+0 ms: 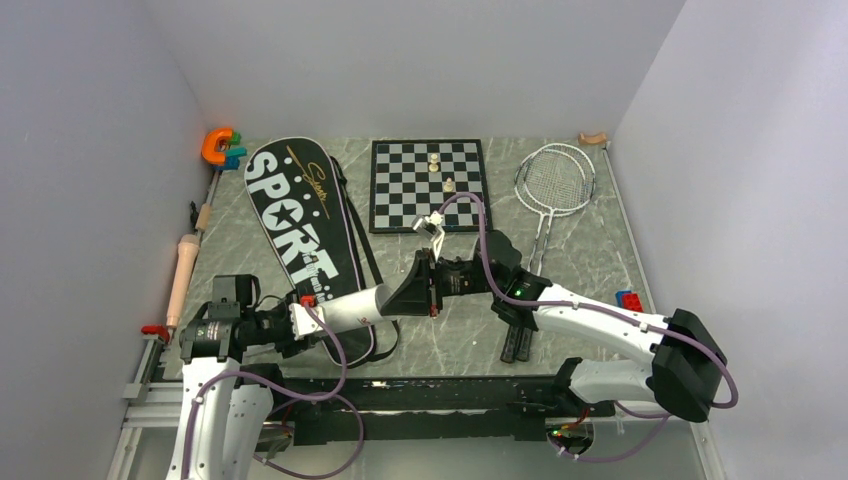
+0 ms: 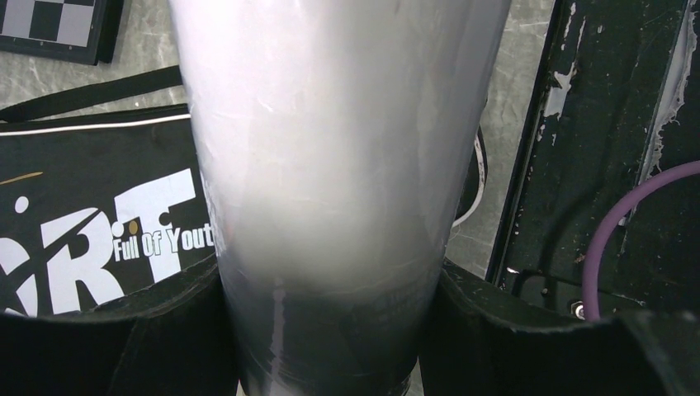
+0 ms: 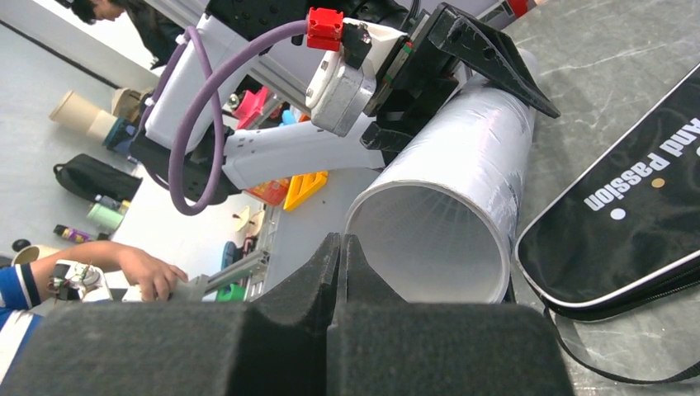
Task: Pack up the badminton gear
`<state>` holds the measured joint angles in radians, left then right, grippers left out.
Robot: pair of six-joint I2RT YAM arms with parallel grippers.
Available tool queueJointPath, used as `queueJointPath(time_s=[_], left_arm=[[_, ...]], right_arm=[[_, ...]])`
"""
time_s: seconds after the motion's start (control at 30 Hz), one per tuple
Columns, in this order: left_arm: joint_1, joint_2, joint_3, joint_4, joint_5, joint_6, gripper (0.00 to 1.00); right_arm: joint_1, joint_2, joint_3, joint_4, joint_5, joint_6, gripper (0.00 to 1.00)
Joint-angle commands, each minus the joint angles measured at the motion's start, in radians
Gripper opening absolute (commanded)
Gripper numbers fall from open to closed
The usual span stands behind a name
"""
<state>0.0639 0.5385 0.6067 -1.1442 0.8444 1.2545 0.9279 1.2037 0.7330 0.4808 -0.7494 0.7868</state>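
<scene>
Clamping the long white tube (image 1: 352,309) in the left gripper (image 1: 300,321) at the lower left of the top view, gripping it near one end and aiming the open end toward the middle of the frame. Crossing the narrow lower tip of the black SPORT bag (image 1: 296,225) with the tube; not telling from these views whether touching the bag or hanging just above it. Pressing both black fingers (image 2: 124,330) against the tube's sides in the left wrist view, one at lower left and one at lower right, spreading only as wide as the tube itself.

Meeting the tube's open mouth with the right gripper (image 1: 396,297) just left of centre in the top view, tips sitting right at the rim. Squeezing the right pads (image 3: 281,322) flat together along the bottom of the right wrist view, showing no gap and nothing caught between them, with the hollow white opening just beyond.

Showing the bag lying flat from upper left down toward the left gripper, lettered side up. Showing the two rackets (image 1: 553,182) at upper right, silver heads overlapping, black handles running down toward lower centre. Showing the chessboard (image 1: 400,200) at upper centre, between bag and rackets, carrying two small white pieces (image 1: 434,160), too small for telling chessmen from shuttlecocks. Showing the beige rod (image 1: 182,275) along the left edge of the grey table (image 1: 450,345).
</scene>
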Motion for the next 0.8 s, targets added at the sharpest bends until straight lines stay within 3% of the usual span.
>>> queueJointPath(time_s=[0.0,0.2,0.43,0.6,0.77], left_arm=[[-0.001,-0.01,0.052,0.002,0.096,0.031,0.53],[-0.001,-0.001,0.079,-0.012,0.116,0.031,0.52],[-0.001,-0.002,0.09,-0.027,0.13,0.033,0.53],[-0.001,-0.003,0.09,-0.032,0.131,0.037,0.53],[-0.002,-0.001,0.088,-0.031,0.134,0.037,0.53]], right_arm=[[-0.014,-0.007,-0.017,0.119,-0.033,0.022,0.0],[-0.015,0.075,0.002,0.252,-0.126,0.083,0.0],[-0.03,0.173,-0.011,0.532,-0.204,0.267,0.26],[-0.033,0.144,-0.008,0.502,-0.2,0.243,0.4],[-0.039,0.1,-0.004,0.4,-0.182,0.188,0.47]])
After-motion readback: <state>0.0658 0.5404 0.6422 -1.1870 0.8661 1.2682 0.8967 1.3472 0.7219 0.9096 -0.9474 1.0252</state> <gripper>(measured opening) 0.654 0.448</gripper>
